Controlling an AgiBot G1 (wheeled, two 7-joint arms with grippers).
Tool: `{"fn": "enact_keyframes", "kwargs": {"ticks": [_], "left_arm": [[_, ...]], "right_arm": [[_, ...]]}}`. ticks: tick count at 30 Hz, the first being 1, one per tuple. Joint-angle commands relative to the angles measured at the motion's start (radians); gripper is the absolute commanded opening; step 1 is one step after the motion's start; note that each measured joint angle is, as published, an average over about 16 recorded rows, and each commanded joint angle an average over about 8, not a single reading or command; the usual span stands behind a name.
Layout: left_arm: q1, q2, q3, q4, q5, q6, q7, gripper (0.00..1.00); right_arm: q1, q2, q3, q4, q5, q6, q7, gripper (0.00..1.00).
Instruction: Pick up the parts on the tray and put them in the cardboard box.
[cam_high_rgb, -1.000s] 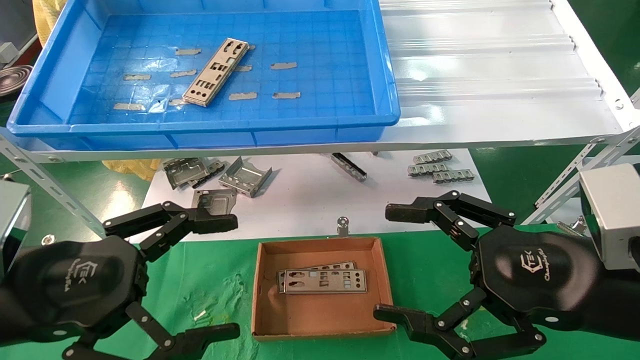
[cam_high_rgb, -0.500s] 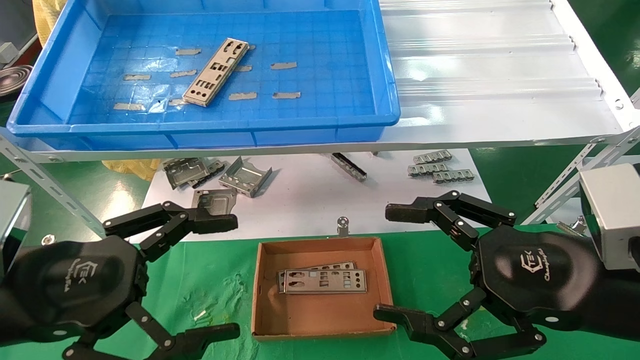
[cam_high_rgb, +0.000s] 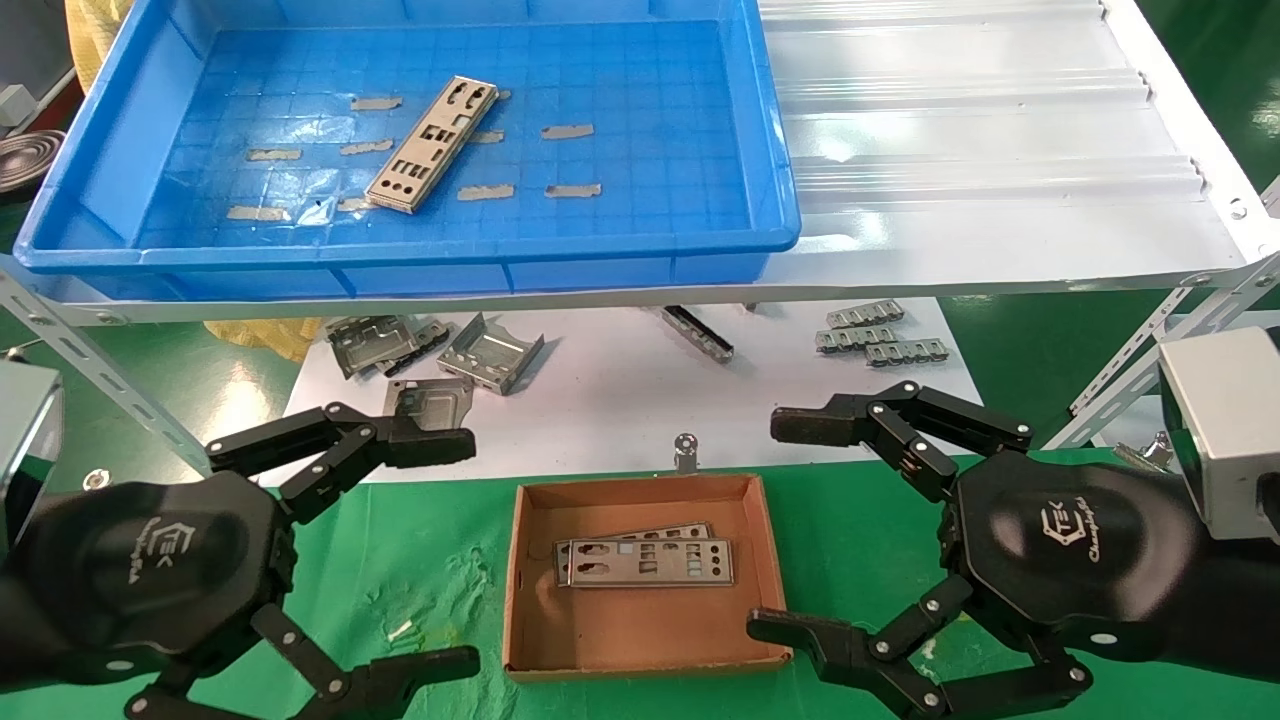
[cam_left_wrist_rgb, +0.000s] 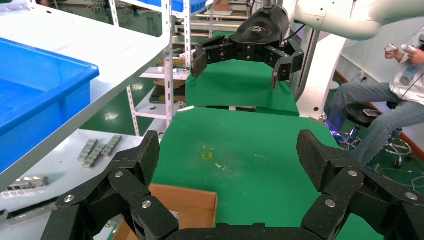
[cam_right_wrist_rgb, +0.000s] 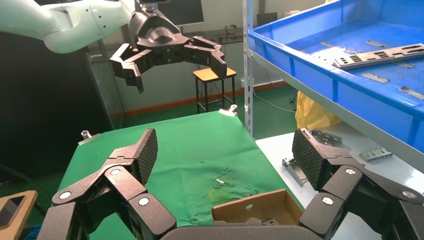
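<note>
One silver punched plate (cam_high_rgb: 430, 145) lies slanted on the floor of the blue tray (cam_high_rgb: 770, 130) on the upper shelf; it also shows in the right wrist view (cam_right_wrist_rgb: 382, 55). Two more plates (cam_high_rgb: 645, 560) lie stacked in the cardboard box (cam_high_rgb: 765, 560) on the green cloth. My left gripper (cam_high_rgb: 455, 550) is open and empty, low to the left of the box. My right gripper (cam_high_rgb: 780, 525) is open and empty, low to the right of the box. Each wrist view shows the other arm's gripper farther off, open.
Folded grey brackets (cam_high_rgb: 430, 350) and short slotted strips (cam_high_rgb: 880, 335) lie on the white sheet under the shelf. A white corrugated shelf surface (cam_high_rgb: 980, 150) lies right of the tray. Slanted shelf struts (cam_high_rgb: 90, 370) stand at both sides. A person sits far off in the left wrist view (cam_left_wrist_rgb: 395, 105).
</note>
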Motion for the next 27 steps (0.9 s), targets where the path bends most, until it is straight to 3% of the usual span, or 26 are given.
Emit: {"fn": "enact_keyframes", "kwargs": {"ticks": [1,27], "left_arm": [[0.0,0.0,0.0,0.0,0.0,0.0,0.0,1.0],[0.0,0.0,0.0,0.0,0.0,0.0,0.0,1.0]], "right_arm": [[0.0,0.0,0.0,0.0,0.0,0.0,0.0,1.0],[0.0,0.0,0.0,0.0,0.0,0.0,0.0,1.0]]}}
